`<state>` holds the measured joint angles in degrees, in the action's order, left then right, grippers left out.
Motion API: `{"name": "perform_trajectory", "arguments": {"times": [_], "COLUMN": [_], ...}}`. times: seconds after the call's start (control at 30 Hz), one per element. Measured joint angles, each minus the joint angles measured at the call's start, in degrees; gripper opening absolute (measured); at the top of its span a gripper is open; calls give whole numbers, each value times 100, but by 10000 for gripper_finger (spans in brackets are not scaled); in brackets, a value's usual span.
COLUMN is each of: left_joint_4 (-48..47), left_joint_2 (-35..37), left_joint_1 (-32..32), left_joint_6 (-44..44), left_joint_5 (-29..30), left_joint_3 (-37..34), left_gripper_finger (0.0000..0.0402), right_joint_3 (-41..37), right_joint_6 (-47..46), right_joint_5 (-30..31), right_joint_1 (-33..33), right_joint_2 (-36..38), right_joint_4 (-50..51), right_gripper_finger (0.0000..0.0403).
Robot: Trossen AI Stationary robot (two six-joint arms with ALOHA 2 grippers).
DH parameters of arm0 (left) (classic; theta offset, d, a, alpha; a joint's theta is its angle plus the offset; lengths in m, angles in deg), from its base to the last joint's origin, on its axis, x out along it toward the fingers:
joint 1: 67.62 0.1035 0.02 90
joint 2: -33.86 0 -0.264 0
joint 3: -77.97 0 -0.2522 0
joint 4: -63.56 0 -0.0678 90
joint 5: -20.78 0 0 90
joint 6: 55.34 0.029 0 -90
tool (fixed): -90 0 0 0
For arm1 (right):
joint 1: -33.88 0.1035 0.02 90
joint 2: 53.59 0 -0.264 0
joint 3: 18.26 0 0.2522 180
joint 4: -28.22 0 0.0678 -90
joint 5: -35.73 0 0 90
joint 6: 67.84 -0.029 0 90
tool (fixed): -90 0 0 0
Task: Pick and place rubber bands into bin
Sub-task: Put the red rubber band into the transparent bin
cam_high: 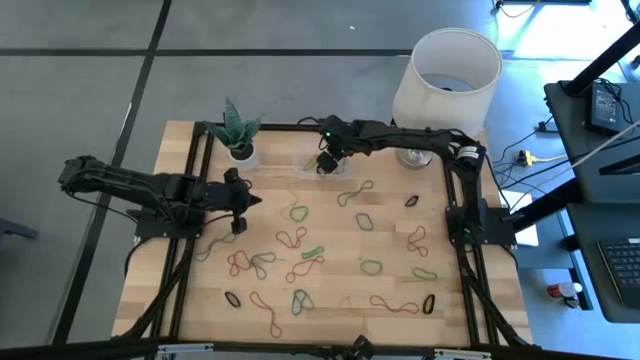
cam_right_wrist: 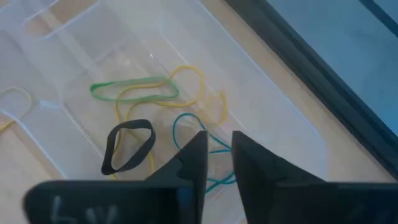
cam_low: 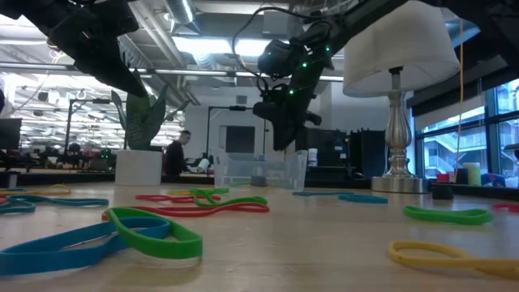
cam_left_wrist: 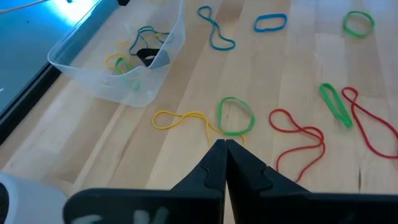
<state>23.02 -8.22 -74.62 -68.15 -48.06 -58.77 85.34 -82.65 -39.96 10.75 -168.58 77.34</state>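
Note:
Several rubber bands lie loose on the wooden table, among them a green one (cam_high: 299, 212) and a red one (cam_high: 292, 238). The clear bin (cam_low: 259, 170) stands at the table's far middle. Inside it lie a black band (cam_right_wrist: 127, 146), a green band (cam_right_wrist: 134, 89), a yellow band (cam_right_wrist: 186, 74) and a teal band (cam_right_wrist: 185, 124). My right gripper (cam_right_wrist: 216, 146) hangs over the bin, pointing down into it, its fingers a small gap apart. My left gripper (cam_left_wrist: 225, 146) is shut and empty above the table's left part, near a yellow band (cam_left_wrist: 180, 118) and a green band (cam_left_wrist: 236, 116). My right gripper stands just over the teal band's near part (cam_right_wrist: 214, 149), which runs out of sight behind the fingertips. I cannot tell whether the fingers touch it. The band's visible loop lies on the bin's floor.
A lamp with a white shade (cam_high: 445, 75) stands at the far right, right of the bin, its metal base (cam_low: 395, 182) on the table. A white plant pot (cam_high: 240, 150) stands at the far left. A person (cam_low: 174, 154) shows in the room behind.

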Motion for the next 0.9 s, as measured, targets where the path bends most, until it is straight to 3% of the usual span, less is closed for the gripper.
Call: {"name": "perform_trajectory", "arguments": {"times": [0.27,0.37,0.57,0.73,0.9], "left_joint_4": [0,0,-4,-2,-11], "left_joint_2": [0,0,0,0,-73], "left_joint_1": [0,0,0,0,-2], "left_joint_6": [4,4,4,2,-177], "left_joint_5": [0,-9,-118,-175,-399], "left_joint_3": [0,0,0,0,82], "left_gripper_finger": [2,2,2,2,2], "right_joint_3": [35,47,56,-176,-1342], "right_joint_6": [-162,-316,-484,-743,-1376], "right_joint_5": [1,8,-98,-88,-114], "right_joint_1": [1,72,542,1198,1966], "right_joint_2": [148,383,1042,1493,2260], "right_joint_4": [409,440,691,1110,647], "right_gripper_finger": [116,95,9,6,5]}}
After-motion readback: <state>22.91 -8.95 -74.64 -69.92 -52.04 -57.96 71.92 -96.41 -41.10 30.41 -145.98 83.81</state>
